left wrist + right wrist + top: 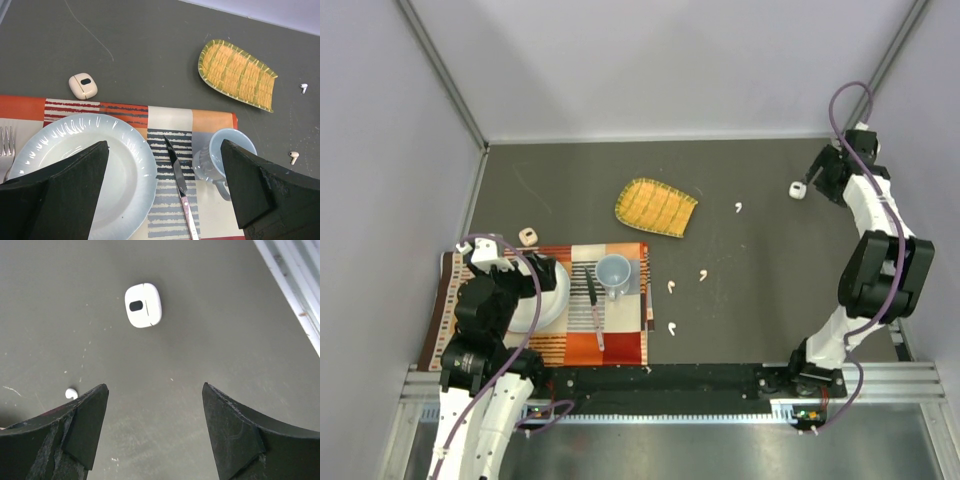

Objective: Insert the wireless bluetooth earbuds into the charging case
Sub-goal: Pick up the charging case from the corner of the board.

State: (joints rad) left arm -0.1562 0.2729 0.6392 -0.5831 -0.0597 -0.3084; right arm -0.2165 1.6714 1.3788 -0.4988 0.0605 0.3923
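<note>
A white charging case (143,305) lies on the dark table, also seen at the back right (797,190). My right gripper (154,386) hovers just short of this case, open, with nothing between its fingers; from above it (820,174) sits right beside the case. One earbud (71,393) lies left of its left finger. Three more earbuds (703,275), (672,286), (671,327) lie mid-table. A second, cream case (83,85) rests by the placemat's far edge. My left gripper (164,145) is open above the plate and knife, holding nothing.
A striped placemat (620,350) carries a pale blue plate (75,150), a fork (6,142), a knife (176,170) and a blue cup (220,150). A yellow woven tray (655,207) lies mid-table. Walls close in on three sides.
</note>
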